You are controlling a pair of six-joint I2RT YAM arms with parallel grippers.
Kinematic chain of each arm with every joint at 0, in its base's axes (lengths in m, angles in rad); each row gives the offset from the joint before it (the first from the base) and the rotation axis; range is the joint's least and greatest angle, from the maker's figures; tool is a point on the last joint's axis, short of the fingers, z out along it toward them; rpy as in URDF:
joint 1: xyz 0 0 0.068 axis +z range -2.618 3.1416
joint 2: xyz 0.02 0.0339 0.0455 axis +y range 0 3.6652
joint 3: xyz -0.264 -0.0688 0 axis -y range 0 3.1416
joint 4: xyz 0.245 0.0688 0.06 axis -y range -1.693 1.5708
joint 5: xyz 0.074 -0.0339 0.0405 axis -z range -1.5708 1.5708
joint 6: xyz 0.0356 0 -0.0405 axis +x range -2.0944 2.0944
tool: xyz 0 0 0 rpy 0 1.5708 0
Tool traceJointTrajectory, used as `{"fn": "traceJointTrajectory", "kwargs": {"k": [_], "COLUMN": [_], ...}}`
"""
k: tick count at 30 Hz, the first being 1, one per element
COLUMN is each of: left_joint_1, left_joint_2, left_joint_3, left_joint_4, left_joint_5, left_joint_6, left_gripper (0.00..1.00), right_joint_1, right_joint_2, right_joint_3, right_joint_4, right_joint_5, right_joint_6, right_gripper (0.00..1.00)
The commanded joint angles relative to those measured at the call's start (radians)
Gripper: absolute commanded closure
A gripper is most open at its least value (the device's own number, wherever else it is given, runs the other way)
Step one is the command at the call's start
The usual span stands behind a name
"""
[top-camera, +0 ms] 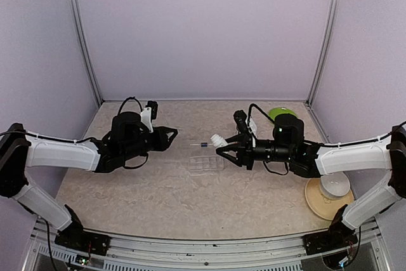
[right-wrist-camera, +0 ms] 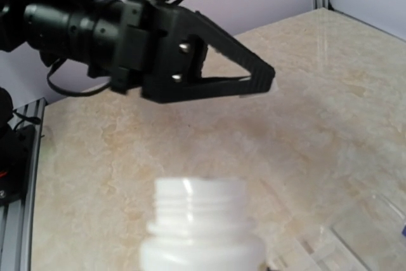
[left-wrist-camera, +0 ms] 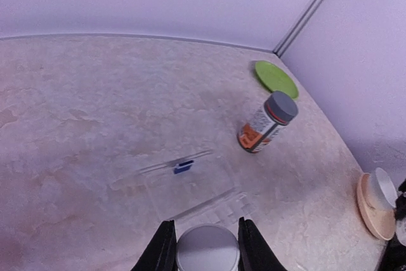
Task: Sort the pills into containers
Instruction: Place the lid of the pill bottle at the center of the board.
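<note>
A clear flat pill box lies on the table between my two grippers. It also shows in the left wrist view. A dark blue latch sits at its far edge, and shows in the left wrist view too. My left gripper is shut on a round grey cap, held left of the box. My right gripper is shut on an uncapped white bottle, tilted toward the box. Its open neck shows at the bottom of the right wrist view, and the fingers are hidden there.
An orange-labelled bottle with a grey cap stands beyond the box. A green plate lies at the back right. A white bowl sits on a tan plate at the right front. Walls close the back and sides.
</note>
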Motion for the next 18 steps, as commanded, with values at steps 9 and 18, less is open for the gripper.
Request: {"fn": "traceJointTrajectory", "kwargs": {"k": [9,18], "left_joint_1": [0.010,0.014], "left_joint_2": [0.238,0.374], "left_joint_3": [0.032,0.085], "left_joint_4": [-0.097,-0.118], "left_joint_5": [-0.462,-0.483], "left_joint_6": [0.008,-0.004], "left_gripper": [0.76,0.77], "right_joint_1": [-0.009,-0.023], "right_joint_2": [-0.076,-0.110], "right_joint_3": [-0.035,-0.065], "right_joint_4": [-0.004,-0.032], "right_joint_5": [0.023,0.045], "right_joint_6": [-0.017,-0.039], "right_gripper": [0.84,0.84]}}
